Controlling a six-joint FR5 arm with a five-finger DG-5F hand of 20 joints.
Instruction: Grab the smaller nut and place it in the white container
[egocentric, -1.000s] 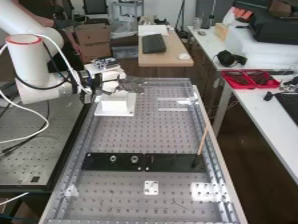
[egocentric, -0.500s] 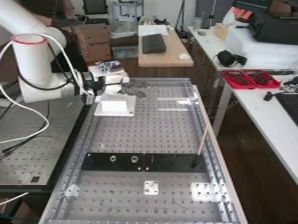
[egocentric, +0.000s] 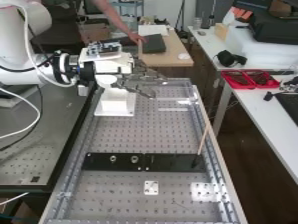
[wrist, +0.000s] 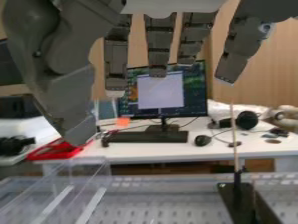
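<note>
Worktop (egocentric: 123, 135): perforated metal; carries the lot.
Black strip (egocentric: 173, 162): lies flat across worktop, near part; prob. a fixed stand to keep nuts in known spots.
Nut farther from stick (egocentric: 113, 159): on strip; looks the smaller, so prob. target (can't be sure at this dist.).
Nut nearer stick (egocentric: 134, 159): same strip, clear gap betw. the two, prob. so fingers can get round one w/o knocking the other.
Stick (egocentric: 203, 140): upright, slight lean, at strip's far end from nuts; purpose unclear.
White box (egocentric: 116, 102): on flat base, beyond strip; presumably the container, set back to leave pickup area free.
Hand (egocentric: 140, 80): raised by box, fingers extended, nothing held; open pose suits a coming grasp.
Change vs. 0.5 s ago: arm & hand farther out over worktop; nuts, strip, box same pos.
</note>
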